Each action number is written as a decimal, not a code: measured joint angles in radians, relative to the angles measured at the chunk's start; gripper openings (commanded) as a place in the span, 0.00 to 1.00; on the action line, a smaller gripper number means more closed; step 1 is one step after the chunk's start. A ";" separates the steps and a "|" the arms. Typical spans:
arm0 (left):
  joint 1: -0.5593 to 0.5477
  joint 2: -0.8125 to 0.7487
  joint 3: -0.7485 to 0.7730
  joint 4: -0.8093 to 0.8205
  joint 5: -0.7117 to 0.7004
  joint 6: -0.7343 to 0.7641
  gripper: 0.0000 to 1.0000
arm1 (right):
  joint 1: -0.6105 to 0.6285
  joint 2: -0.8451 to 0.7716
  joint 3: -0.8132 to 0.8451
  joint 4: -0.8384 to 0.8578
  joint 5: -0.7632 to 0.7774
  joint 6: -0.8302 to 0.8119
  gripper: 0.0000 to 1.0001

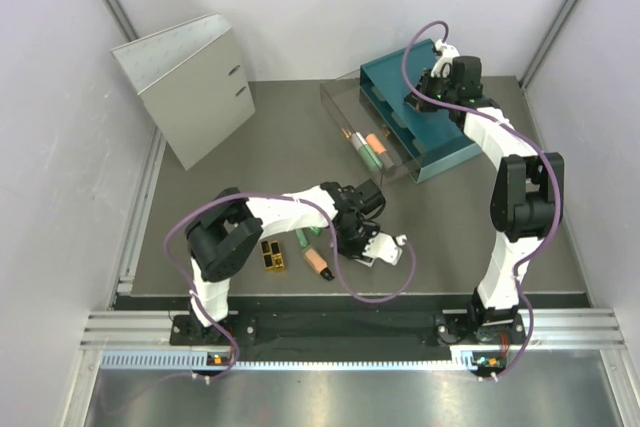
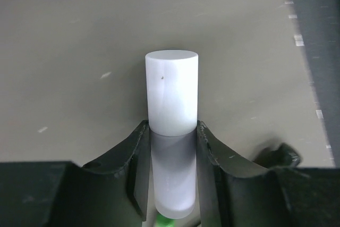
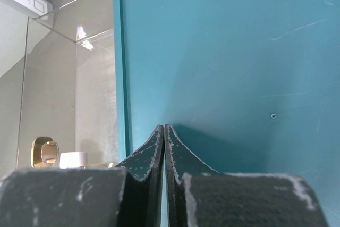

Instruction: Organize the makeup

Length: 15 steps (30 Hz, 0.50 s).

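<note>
we list: left gripper pinching white tube; right gripper, jaws pressed together, over teal box.

- Wide bare lane on the desk between the grey binder and the clear box.
- Near edge cramped: the left arm lies across it, with the gold-and-black block, green tube and peach-orange tube just beside it.
- No gap in the left gripper: the white tube fills the jaws.
- Above the teal drawer box sits the right gripper, jaws together.
</note>
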 measured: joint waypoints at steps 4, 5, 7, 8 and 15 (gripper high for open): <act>0.000 0.000 0.056 0.003 -0.067 -0.059 0.00 | -0.002 0.001 0.002 -0.002 -0.005 0.000 0.00; 0.000 0.000 0.071 0.007 -0.079 -0.072 0.00 | -0.002 0.003 0.007 -0.006 -0.007 0.000 0.00; 0.002 0.000 0.114 0.015 -0.098 -0.107 0.00 | -0.004 0.007 0.016 -0.016 -0.013 0.000 0.00; 0.003 -0.002 0.137 0.026 -0.100 -0.121 0.00 | -0.005 0.009 0.020 -0.022 -0.014 0.000 0.00; 0.008 -0.051 0.206 0.175 -0.091 -0.194 0.00 | -0.005 0.021 0.042 -0.043 -0.027 0.005 0.00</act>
